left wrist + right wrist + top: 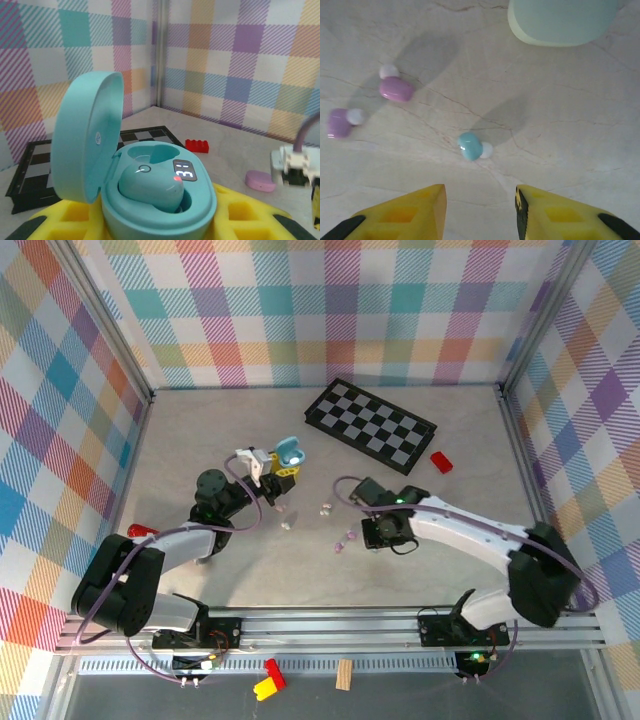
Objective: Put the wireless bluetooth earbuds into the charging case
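A small dark display (183, 173) inside the open teal charging case (155, 202) shows a white digit 3. The faint round mark on its lid (82, 145) is unreadable.

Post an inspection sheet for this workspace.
surface: beige marbled tabletop
job's things: open teal plastic charging case with seated teal earbud, second slot empty; loose glossy teal earbud and two purple earbuds on the tabletop
clutter: black folding checkerboard, red plastic toy brick
grippers: left hand shut on the charging case; right hand open, empty, above the loose earbud
cables: purple cables along both arms
surroundings: pastel plaid walls
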